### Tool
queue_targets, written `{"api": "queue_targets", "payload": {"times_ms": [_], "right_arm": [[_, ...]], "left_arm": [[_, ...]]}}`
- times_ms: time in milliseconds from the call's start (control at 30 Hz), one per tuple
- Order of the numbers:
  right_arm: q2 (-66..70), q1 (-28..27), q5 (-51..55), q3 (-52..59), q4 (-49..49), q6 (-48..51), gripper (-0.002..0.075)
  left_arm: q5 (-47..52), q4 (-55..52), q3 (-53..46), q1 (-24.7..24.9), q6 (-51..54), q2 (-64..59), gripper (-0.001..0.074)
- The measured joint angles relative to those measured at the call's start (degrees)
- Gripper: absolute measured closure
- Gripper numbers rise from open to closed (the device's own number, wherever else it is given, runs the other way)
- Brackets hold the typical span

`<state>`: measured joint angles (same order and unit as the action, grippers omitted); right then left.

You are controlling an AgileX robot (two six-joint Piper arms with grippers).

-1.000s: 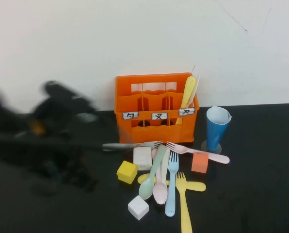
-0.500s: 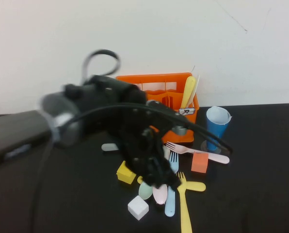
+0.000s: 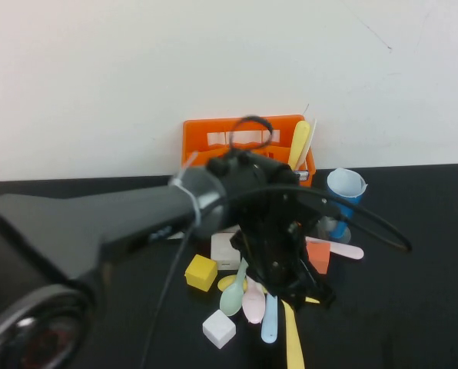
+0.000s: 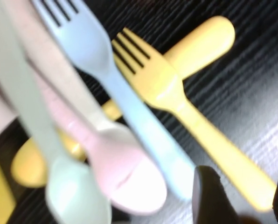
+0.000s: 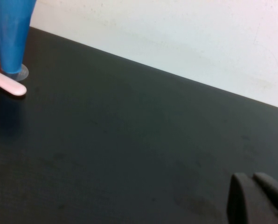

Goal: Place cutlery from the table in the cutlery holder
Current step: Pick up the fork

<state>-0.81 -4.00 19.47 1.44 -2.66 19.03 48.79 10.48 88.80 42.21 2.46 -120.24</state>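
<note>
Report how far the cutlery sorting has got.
Done: yellow cutlery stands in the cutlery holder. In hand: nothing; the left gripper, open, hovers over the yellow fork. The right gripper is parked, shut. Left: blue fork, pink spoon, green spoon.

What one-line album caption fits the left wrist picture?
Left gripper, open, hovering over the yellow fork, beside the blue fork and pink spoon; right gripper parked aside.

The cutlery (image 4: 129,112) looked like smooth, faintly glossy plastic. The worktop (image 5: 129,154) was matt black with a fine wood-like grain. The holder (image 3: 202,146) looked like bright, smooth plastic. The left end effector (image 3: 310,296) was matt black.
</note>
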Motion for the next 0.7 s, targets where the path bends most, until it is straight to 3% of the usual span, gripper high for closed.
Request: {"api": "queue_targets", "payload": {"times_ms": [700], "right_arm": [[0.0, 0.0, 0.0, 0.0, 0.0, 0.0, 0.0729]], "left_arm": [[-5.5, -1.0, 4.9, 0.5, -13.1, -11.1, 0.0453]]}}
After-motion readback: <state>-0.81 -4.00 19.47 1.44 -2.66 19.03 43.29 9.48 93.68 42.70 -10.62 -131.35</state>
